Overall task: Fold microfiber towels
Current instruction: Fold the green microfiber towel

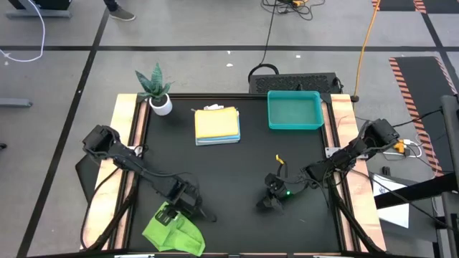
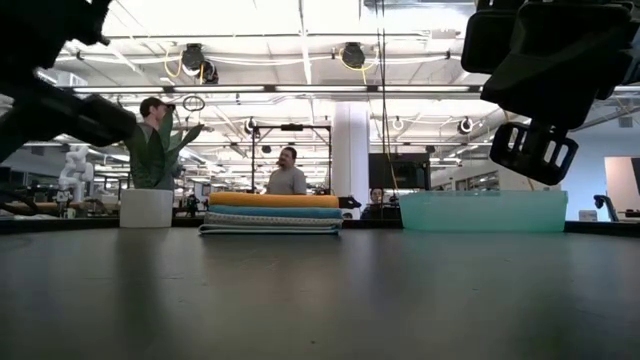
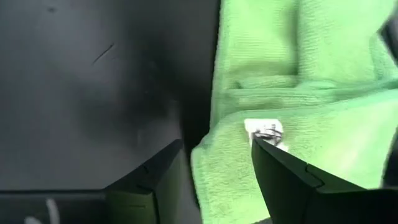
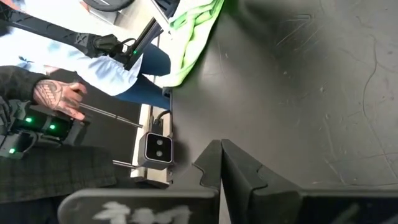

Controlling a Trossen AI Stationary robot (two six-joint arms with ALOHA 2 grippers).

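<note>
I have the left tool (image 1: 188,203) spread open over the lime green towel (image 1: 174,231), lower left of frame; right tool (image 1: 271,201) shut mid-table; a finger snagging the cloth could undo the fold.

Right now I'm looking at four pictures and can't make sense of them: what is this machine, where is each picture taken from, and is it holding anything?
It is a robot with two dark arms at a black table, each ending in a two-finger claw. One picture looks straight down from above, one looks level across the tabletop into the room, and two come from small cameras on the arms' wrists.

On the table lie a stack of folded towels, yellow on top, a teal tray and a potted plant. At the near edge lies a lime green towel, partly folded.

The left claw sits over that green towel's edge, fingers apart, gripping nothing. The right claw waits above bare table, shut and empty. People show in the room behind.
</note>
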